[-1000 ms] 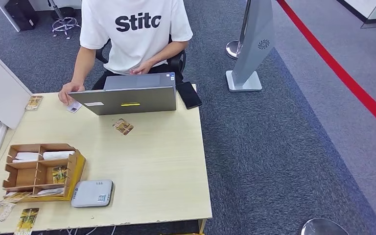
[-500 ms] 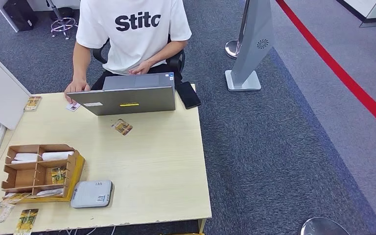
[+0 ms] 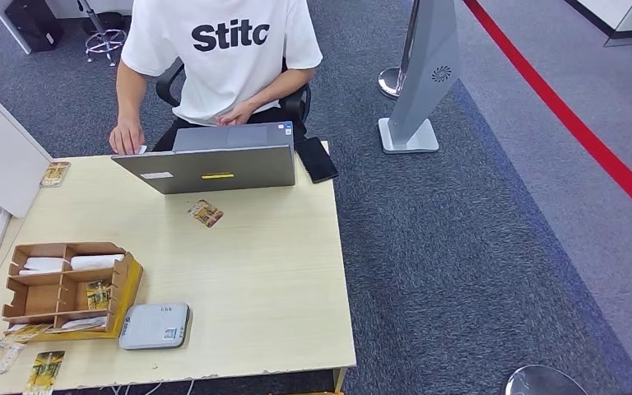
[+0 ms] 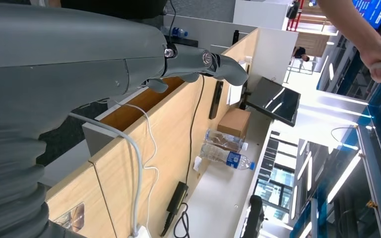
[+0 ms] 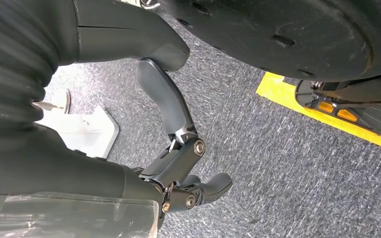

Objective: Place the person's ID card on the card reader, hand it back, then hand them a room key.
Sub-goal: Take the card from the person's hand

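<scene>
The left hand (image 4: 198, 62) hangs beside the bench edge in the left wrist view, its thumb out straight and nothing in its hold. The right hand (image 5: 178, 148) hangs low over grey carpet, fingers loosely bent and apart, also holding nothing.

On the bench (image 3: 263, 280), a grey card reader (image 3: 155, 325) lies flat near the front edge, a small label on its front corner too small to read. Touching its left side stands a cardboard organiser (image 3: 66, 288) with several compartments: the two back ones hold white folded items, a front right one holds a patterned yellow card, and another pale item lies in the lowest slot. More patterned cards lie on the bench in front of the organiser.

A patterned card (image 3: 206, 213) lies alone mid-bench, just before the grey laptop (image 3: 210, 167), which carries a yellow strip and a white sticker. A black phone (image 3: 317, 159) rests beside the laptop. The person (image 3: 222, 58), in a white shirt reading "Stitc", holds a small pale card at the far bench edge with one hand (image 3: 126, 137).
</scene>
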Available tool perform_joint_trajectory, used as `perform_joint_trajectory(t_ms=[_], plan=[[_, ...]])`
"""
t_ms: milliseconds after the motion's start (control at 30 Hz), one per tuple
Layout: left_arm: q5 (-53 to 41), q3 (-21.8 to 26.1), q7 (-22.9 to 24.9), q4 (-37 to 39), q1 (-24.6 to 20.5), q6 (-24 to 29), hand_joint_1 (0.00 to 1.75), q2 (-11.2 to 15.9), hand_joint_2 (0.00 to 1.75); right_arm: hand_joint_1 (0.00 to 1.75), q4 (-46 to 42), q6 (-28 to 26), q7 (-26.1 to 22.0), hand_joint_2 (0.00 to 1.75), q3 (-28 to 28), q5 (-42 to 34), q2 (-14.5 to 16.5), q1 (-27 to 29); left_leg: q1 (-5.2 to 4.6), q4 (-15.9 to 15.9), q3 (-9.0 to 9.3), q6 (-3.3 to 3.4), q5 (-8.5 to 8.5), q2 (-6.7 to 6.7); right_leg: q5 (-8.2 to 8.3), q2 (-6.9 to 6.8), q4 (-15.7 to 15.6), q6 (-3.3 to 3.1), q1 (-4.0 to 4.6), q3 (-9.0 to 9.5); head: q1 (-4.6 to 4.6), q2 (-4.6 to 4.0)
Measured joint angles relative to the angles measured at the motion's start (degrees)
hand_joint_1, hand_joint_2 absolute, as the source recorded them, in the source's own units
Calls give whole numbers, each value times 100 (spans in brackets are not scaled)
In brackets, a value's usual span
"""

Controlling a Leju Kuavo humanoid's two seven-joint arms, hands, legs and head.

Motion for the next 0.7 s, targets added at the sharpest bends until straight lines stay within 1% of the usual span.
perform_joint_trajectory(t_ms=[100, 167, 200, 233, 267, 300, 333, 367, 400, 433, 467, 500, 567, 633, 700], plan=[[-473, -4, -11, -156, -2, -163, 0, -15, 175, 0, 2, -1, 4, 175, 22, 0, 0, 1, 1, 1, 1, 0, 0, -1, 0, 0, 0, 0, 0, -7, 1, 0], [-1114, -60, -20, -470, -6, -255, 0, -39, 175, 0, 2, -3, 3, 175, 49, -3, -1, 0, 1, 2, 2, 0, 0, -1, 0, 0, -1, 0, 0, -13, 1, 0], [-1470, -143, -24, -672, -3, -191, 0, -46, 175, 0, 2, -8, 10, 175, 59, -9, 0, -2, 1, 3, 4, -1, 1, 0, 1, 1, -1, 0, 0, -17, 0, 0], [-1886, -291, -1, -920, 17, 3, 0, -57, 175, 0, 2, -19, 34, 175, 64, -17, 1, -4, 1, 6, 7, -1, 1, 3, 3, 3, -2, 0, 1, -23, 0, 0], [-2413, -534, 85, -1222, 53, 399, 0, -62, 175, 0, 2, -26, 66, 175, 67, -23, 1, -6, 1, 10, 9, -2, 3, 7, 6, 8, -3, 1, 1, -29, 0, 0], [-3038, -877, 274, -1538, 94, 998, 0, -46, 175, 0, 2, -21, 79, 175, 78, -20, 1, -9, 1, 13, 10, -1, 5, 10, 9, 12, -3, 2, 3, -35, 1, 1], [-3740, -1353, 612, -1835, 130, 1750, 0, 33, 175, 0, 4, -19, 29, 175, 120, -14, -1, -16, 3, 15, 6, -1, 9, 12, 13, 15, -3, 4, 5, -36, 3, 2], [-4433, -1955, 1060, -2069, 147, 2545, 0, 199, 175, 0, 27, -45, -110, 175, 227, -4, -10, -33, 5, 14, -3, 0, 14, 11, 18, 13, -2, 2, 7, -34, 5, 2], [-5025, -2595, 1516, -2212, 137, 3216, 0, 430, 175, 0, 78, -111, -307, 175, 406, 4, -34, -65, 6, 13, -11, -2, 21, 8, 26, 9, -1, 1, 9, -33, 5, 1], [-5580, -3250, 1949, -2289, 84, 3697, 0, 717, 175, 0, 156, -197, -518, 175, 664, 2, -74, -112, 8, 12, -18, -6, 29, 5, 34, 6, -1, -1, 10, -37, 4, 1], [-6136, -3848, 2325, -2291, -66, 3921, 0, 1015, 175, 0, 252, -252, -679, 175, 957, -4, -132, -173, 8, 13, -26, -6, 38, 2, 42, 2, -1, -1, 10, -47, -1, 1], [-6674, -4336, 2628, -2213, -333, 3940, 0, 1292, 175, 0, 339, -260, -764, 175, 1213, -8, -195, -235, 8, 14, -35, -5, 52, -7, 49, -4, -1, 4, 11, -61, 0, 1], [-7599, -5229, 3197, -1729, -1161, 3686, 0, 1857, 175, 0, 474, -169, -771, 175, 1564, -6, -308, -328, 9, 16, -67, -1, 85, -39, 67, -31, -1, 9, 11, -86, 11, 1], [-7900, -6002, 3528, -1063, -2002, 3491, 0, 2314, 175, 0, 574, -120, -709, 175, 1705, 2, -377, -353, 9, 15, -95, -10, 111, -55, 97, -46, 3, 3, 11, -99, 19, 0], [-7872, -6593, 3653, -526, -2615, 3458, 0, 2584, 175, 0, 651, -103, -656, 175, 1765, 0, -414, -318, 8, 13, -110, -15, 122, -25, 124, -18, 8, -4, 11, -108, 16, 1]])
